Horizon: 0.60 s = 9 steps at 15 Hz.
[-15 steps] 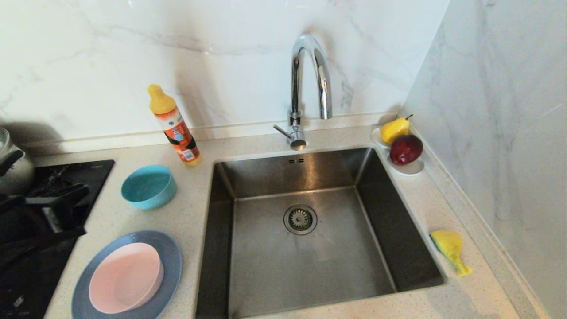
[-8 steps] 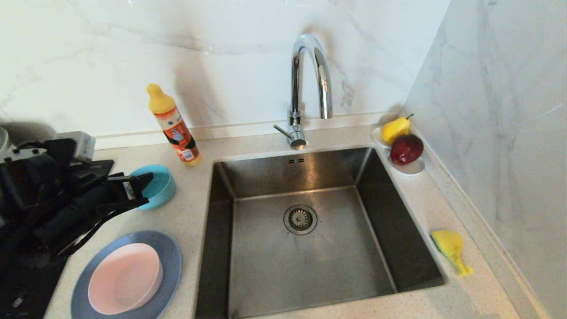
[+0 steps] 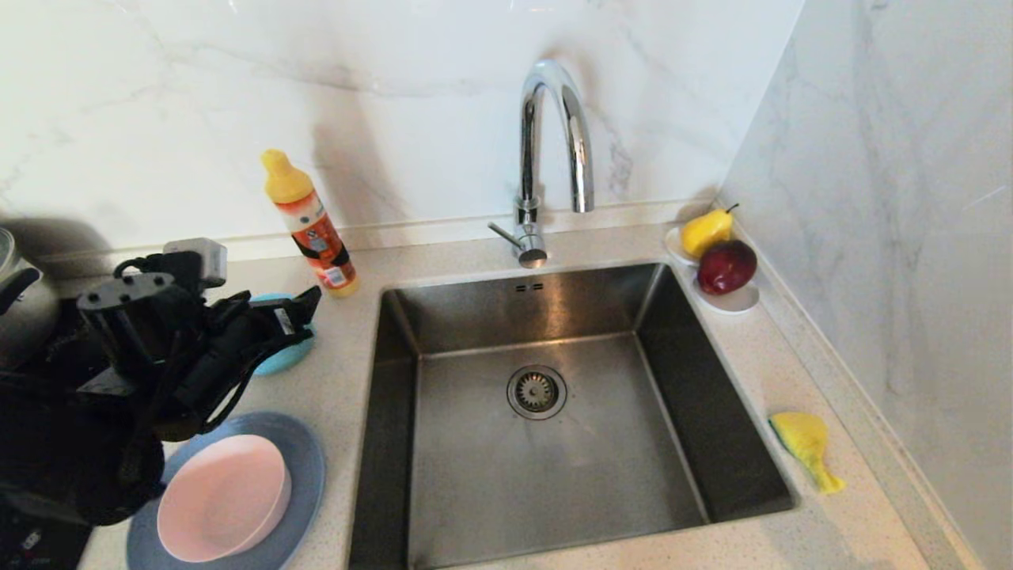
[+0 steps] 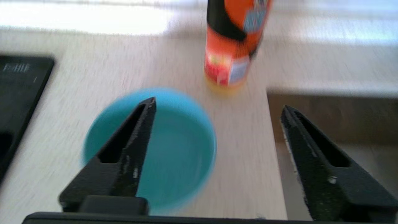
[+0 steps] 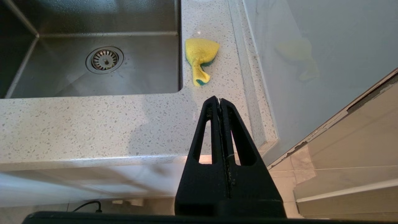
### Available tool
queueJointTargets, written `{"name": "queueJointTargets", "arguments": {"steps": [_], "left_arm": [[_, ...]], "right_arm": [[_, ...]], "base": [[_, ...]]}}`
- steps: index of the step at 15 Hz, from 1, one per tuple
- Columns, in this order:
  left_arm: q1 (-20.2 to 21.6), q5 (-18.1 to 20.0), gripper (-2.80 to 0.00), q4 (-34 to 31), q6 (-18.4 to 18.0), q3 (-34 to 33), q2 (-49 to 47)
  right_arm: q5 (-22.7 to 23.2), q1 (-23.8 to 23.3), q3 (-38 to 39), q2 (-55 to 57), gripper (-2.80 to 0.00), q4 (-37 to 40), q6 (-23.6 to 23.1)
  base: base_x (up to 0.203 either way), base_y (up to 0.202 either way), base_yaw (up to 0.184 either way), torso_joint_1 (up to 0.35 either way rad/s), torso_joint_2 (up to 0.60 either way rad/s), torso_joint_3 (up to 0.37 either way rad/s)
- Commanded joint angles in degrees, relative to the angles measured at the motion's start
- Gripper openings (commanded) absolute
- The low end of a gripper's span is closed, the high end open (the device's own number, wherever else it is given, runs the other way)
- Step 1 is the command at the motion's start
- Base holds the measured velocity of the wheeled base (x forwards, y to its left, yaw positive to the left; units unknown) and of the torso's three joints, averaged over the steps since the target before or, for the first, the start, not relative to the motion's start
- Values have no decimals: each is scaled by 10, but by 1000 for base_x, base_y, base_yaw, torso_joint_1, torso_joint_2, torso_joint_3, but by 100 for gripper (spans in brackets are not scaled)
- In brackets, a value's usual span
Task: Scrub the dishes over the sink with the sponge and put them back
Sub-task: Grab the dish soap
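Nearest the robot on the left of the counter, the pale pink bowl [image 3: 223, 497] sits inside the wide grey-blue plate [image 3: 305, 467], both just beside the sink's left rim. Above them the left arm reaches in, and the left gripper [image 4: 217, 109] hangs over the teal bowl [image 4: 174, 149] with its two black fingers [image 4: 130, 146] spread wide and nothing between them; one finger lies over the bowl's hollow, the other over the sink edge. The right gripper [image 5: 220, 100] is parked well above the counter's front edge, its fingers pressed together and empty.

The stainless-steel sink [image 3: 475, 475] fills the middle of the counter, its round drain strainer [image 3: 536, 391] in the basin floor. On the counter to the sink's right lies the yellow sponge [image 3: 804, 445], a green edge showing, apart from both grippers.

Farther back, an orange bottle with a yellow cap [image 3: 310, 226] stands tilted just behind the teal bowl. The chrome gooseneck tap [image 3: 546, 158] rises behind the sink. In the far right corner a small white saucer [image 3: 732, 301] holds a yellow pear [image 3: 704, 231] and a dark red apple [image 3: 725, 266].
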State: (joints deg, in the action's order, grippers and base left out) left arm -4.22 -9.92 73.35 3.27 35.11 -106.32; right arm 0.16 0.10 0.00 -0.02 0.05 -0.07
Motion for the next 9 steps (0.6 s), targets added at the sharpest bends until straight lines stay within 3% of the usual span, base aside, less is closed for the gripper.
{"name": "queueJointTargets", "arguments": {"steps": [1, 6, 9], "left_arm": [[-3, -9, 0, 62, -1, 40, -74], [-6, -12, 0, 67, 1, 142, -139], [-11, -36, 0, 64, 0, 213, -181]], "right_arm": [[0, 0, 0, 0, -280, 0, 0], [0, 0, 0, -1, -280, 0, 0], [0, 0, 0, 0, -280, 0, 0]], "base": [[0, 0, 0, 0, 0, 0], [0, 0, 0, 0, 0, 0], [0, 0, 0, 0, 0, 0]]}}
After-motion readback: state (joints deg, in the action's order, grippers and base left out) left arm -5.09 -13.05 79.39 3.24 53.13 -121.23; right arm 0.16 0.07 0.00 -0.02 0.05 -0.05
